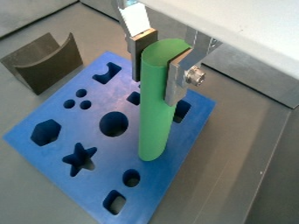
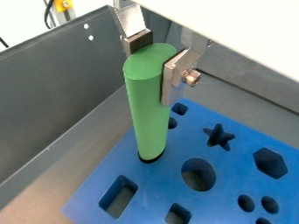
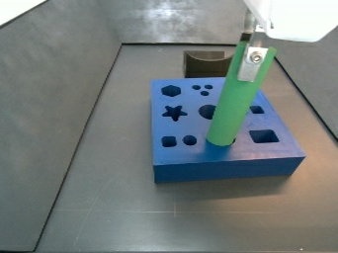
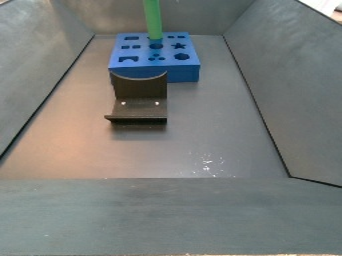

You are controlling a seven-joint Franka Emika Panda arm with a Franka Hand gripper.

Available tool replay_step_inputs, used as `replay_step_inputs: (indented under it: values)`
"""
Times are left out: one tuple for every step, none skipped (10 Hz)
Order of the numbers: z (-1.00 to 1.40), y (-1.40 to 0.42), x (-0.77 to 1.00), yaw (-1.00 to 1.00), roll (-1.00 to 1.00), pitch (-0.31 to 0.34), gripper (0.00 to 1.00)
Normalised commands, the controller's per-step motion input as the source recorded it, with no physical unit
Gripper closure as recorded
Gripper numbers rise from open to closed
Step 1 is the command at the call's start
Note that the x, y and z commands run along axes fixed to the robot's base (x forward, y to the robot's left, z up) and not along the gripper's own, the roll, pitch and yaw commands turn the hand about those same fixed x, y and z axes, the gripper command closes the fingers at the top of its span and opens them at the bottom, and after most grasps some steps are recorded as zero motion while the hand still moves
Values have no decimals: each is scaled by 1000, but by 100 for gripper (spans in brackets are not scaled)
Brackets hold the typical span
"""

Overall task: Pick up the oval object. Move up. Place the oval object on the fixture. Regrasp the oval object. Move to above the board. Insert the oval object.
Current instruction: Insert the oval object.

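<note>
My gripper (image 1: 159, 59) is shut on the upper end of the oval object (image 1: 156, 105), a bright green peg that hangs nearly upright over the blue board (image 1: 56, 109). In a wrist view the peg's lower end (image 2: 149, 150) sits in a dark cut-out of the board (image 2: 146, 185). In a side view the gripper (image 3: 251, 54) holds the peg (image 3: 230, 99), which leans slightly and meets the board (image 3: 224, 163) near its front edge. In a side view only the peg (image 4: 152, 20) shows above the board (image 4: 187, 70). The fixture (image 1: 41, 61) stands empty beside the board.
Grey bin walls (image 2: 59, 96) rise close beside the board. The fixture (image 3: 205, 62) stands against one board edge, and in a side view (image 4: 138, 108) it sits on the grey floor in front of the board. Star, round and square cut-outs (image 1: 79, 157) lie open.
</note>
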Motion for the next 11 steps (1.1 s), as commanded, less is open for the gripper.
replay_step_inputs:
  values:
    - [-374, -54, 257, 31, 0, 0, 100]
    - [-423, -6, 200, 69, 0, 0, 100]
    - [-517, 0, 71, 80, 0, -1, 100]
    - [-609, -11, 0, 63, 0, -34, 100]
    - [-666, 0, -51, 0, 0, -83, 100]
    - [-546, 77, -123, 0, -31, -129, 100]
    - [-194, 157, 51, 0, -146, -131, 100]
    - [0, 131, 83, 0, -149, -149, 100]
    - [-46, 146, 57, 0, -149, -234, 100]
    - [-557, 26, -126, 34, -33, -351, 100]
    - [-680, 26, -214, 26, 0, -297, 100]
